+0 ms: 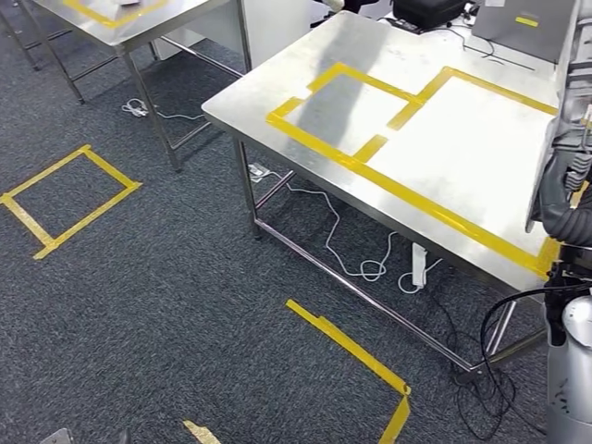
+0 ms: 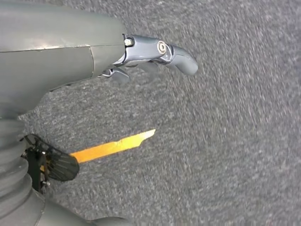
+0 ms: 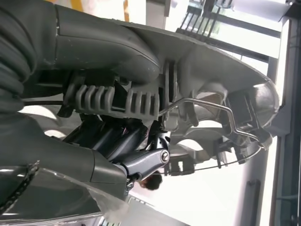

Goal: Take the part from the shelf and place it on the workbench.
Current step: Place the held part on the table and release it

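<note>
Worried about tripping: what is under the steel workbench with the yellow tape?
Under the workbench lie a white cable, a power strip and black cables on carpet. The tabletop hides whatever lies farther back.

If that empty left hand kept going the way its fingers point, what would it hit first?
Probably just the grey carpet. The left hand hangs over bare floor, and the yellow tape strip lies off to one side.

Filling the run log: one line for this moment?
right hand: holds grey part | left hand: open, above carpet | workbench: ahead, part not placed
</note>
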